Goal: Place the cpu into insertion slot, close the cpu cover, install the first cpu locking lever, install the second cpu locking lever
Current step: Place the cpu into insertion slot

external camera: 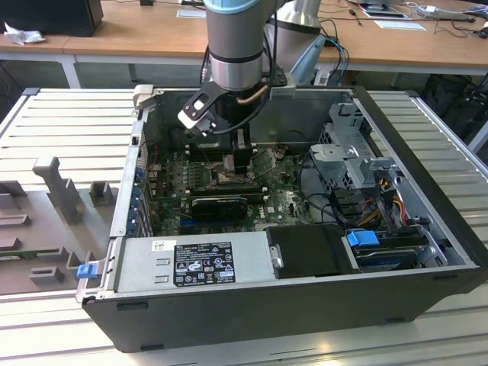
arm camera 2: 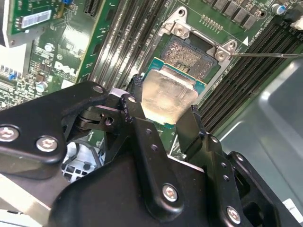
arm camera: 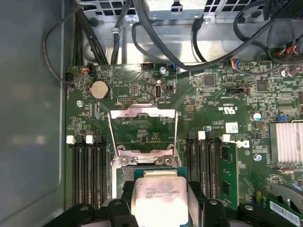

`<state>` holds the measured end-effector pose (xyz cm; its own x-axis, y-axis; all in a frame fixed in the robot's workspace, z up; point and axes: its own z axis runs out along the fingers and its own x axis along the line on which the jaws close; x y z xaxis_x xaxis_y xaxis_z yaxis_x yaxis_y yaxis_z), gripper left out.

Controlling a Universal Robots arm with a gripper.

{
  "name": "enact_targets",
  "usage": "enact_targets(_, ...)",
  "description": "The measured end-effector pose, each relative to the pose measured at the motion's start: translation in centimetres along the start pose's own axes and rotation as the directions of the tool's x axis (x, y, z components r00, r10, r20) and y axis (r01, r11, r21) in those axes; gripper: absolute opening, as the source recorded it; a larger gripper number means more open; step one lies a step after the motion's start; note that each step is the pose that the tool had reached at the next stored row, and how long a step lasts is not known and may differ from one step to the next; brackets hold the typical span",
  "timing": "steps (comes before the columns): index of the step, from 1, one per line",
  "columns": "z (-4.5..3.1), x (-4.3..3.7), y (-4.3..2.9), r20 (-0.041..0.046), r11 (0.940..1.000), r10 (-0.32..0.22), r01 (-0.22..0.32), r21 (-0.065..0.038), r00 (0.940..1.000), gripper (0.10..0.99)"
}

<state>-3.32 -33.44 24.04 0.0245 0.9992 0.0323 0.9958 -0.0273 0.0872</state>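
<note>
black gripper (arm camera 2: 164, 101) has the silvery chip (arm camera 2: 170, 92) pinched by two opposite edges, one finger per side. the chip is tilted and overlaps one edge of the open socket (arm camera 2: 191, 52); can't tell if they're touching. long black memory slots (arm camera 2: 125, 42) flank the socket on the green board (arm camera 2: 71, 56), with a grey case wall (arm camera 2: 270, 109) alongside.

Motherboard (external camera: 290, 202): you see it green, flat on the floor of the black case (external camera: 229, 320).
Power supply (external camera: 194, 263): grey labelled box, just beside the motherboard.
Coin battery (arm camera: 99, 89): on the motherboard, near its cabled edge.
Heatsink (arm camera: 286, 142): silvery fins, on the motherboard.
Cables (arm camera: 92, 35): black, looping just past the motherboard.
</note>
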Motion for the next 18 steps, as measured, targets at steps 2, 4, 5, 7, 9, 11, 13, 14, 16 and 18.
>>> enact_targets(2, 0.31, 0.13, -0.06, -0.0002, 1.0000, 0.000, 0.000, 0.000, 1.0000, 0.529)
enact_targets(4, 0.77, 0.31, -0.15, -0.0001, 1.0000, 0.000, 0.000, 0.000, 1.0000, 0.529)
enact_targets(5, 1.03, 0.39, -0.24, -0.0002, 1.0000, 0.000, 0.000, 0.000, 1.0000, 0.529)
enact_targets(7, 1.38, 0.45, -0.51, -0.0011, 1.0000, 0.000, 0.000, 0.000, 1.0000, 0.529)
enact_targets(9, 1.56, 0.44, -0.87, -0.0014, 1.0000, 0.000, 0.000, 0.000, 1.0000, 0.529)
enact_targets(11, 1.96, 0.58, -1.10, -0.0013, 1.0000, 0.000, 0.000, 0.000, 1.0000, 0.529)
enact_targets(13, 2.23, 0.76, -1.12, -0.0015, 1.0000, 0.000, 0.000, 0.000, 1.0000, 0.529)
enact_targets(14, 2.33, 0.82, -1.13, -0.0014, 1.0000, 0.000, 0.000, 0.000, 1.0000, 0.529)
enact_targets(16, 2.60, 0.93, -1.14, -0.0013, 1.0000, 0.002, -0.002, 0.000, 1.0000, 0.529)
enact_targets(18, 2.76, 0.97, -1.15, -0.0012, 1.0000, 0.003, -0.003, 0.000, 1.0000, 0.529)
